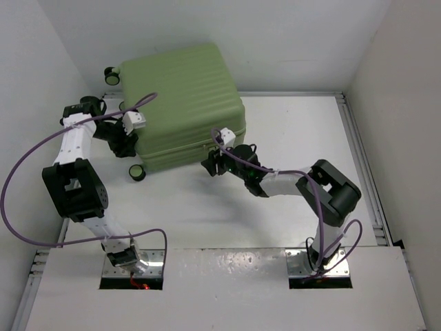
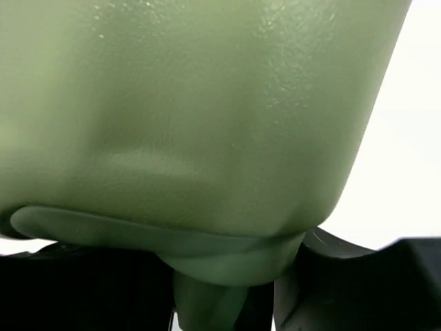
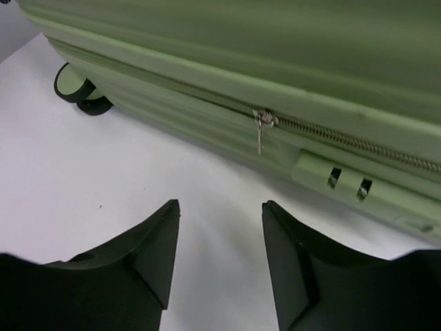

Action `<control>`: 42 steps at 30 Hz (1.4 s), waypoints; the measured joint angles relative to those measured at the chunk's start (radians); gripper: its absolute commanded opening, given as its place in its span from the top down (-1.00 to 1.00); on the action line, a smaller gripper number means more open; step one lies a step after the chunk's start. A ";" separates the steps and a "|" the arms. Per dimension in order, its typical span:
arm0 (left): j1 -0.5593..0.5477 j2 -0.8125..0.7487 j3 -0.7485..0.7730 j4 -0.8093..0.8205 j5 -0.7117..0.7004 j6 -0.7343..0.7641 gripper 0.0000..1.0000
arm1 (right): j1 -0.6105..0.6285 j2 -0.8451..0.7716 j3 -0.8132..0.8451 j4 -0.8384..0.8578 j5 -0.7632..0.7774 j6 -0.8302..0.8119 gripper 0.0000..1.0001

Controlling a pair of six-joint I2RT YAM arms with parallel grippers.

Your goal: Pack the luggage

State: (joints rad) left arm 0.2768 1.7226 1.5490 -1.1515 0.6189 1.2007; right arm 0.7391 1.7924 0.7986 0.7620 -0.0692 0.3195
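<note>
Top view, luggage (image 1: 182, 103): closed and lying flat on its ribbed shell at the far left of the table (image 1: 296, 138).
Top view, wheels (image 1: 136, 171): black and green, set along the left side of the case.
Top view, left gripper (image 1: 129, 145): close against the left side of the luggage, between two wheels; its jaw spread is hidden here.
Top view, right gripper (image 1: 212, 164): just beside the near edge of the luggage, pointing at it.
Left wrist view, luggage (image 2: 207, 103): a blurred green shell, very close, fills nearly the whole frame.
Left wrist view, left gripper (image 2: 224, 307): dark fingers (image 2: 83, 289) at the bottom edge flank a green part of the case; whether they grip it cannot be told.
Right wrist view, luggage (image 3: 289, 48): its near side crosses the top of the frame, zip shut.
Right wrist view, zip pull (image 3: 260, 129): hanging down from the zip line.
Right wrist view, wheel (image 3: 77, 89): at the upper left, resting on the table.
Right wrist view, right gripper (image 3: 220, 207): jaws moderately apart with nothing between them, only bare white table; the tips are short of the case and do not touch it.
</note>
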 measured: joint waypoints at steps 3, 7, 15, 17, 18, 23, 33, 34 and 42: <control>-0.001 -0.001 0.000 -0.003 -0.002 0.010 -0.13 | 0.014 0.035 0.021 0.034 0.045 -0.018 0.28; -0.001 -0.001 0.000 -0.005 -0.002 0.022 -0.13 | 0.026 0.076 0.049 0.069 0.126 -0.025 0.43; -0.001 -0.002 -0.001 -0.003 -0.002 0.022 -0.13 | 0.031 0.151 0.135 0.092 0.238 -0.018 0.40; -0.001 -0.002 -0.001 -0.002 -0.002 0.022 -0.13 | 0.035 0.154 0.139 0.092 0.246 -0.012 0.37; -0.001 -0.002 -0.002 -0.002 -0.002 0.022 -0.13 | 0.037 0.155 0.139 0.092 0.251 -0.010 0.37; -0.001 -0.002 -0.002 -0.001 -0.001 0.021 -0.13 | 0.045 0.175 0.154 0.092 0.265 -0.010 0.51; -0.001 -0.025 -0.037 0.041 0.007 0.017 0.39 | 0.055 0.220 0.174 0.118 0.301 -0.021 1.00; -0.001 -0.027 -0.042 0.047 0.007 0.014 0.46 | 0.055 0.220 0.174 0.118 0.304 -0.022 1.00; 0.025 -0.030 -0.050 0.059 0.033 -0.009 0.88 | 0.040 0.161 0.111 0.135 0.300 -0.042 1.00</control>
State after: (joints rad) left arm 0.3019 1.6928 1.4994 -1.0927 0.6518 1.1915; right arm 0.7795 1.9530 0.9092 0.8970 0.2310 0.2775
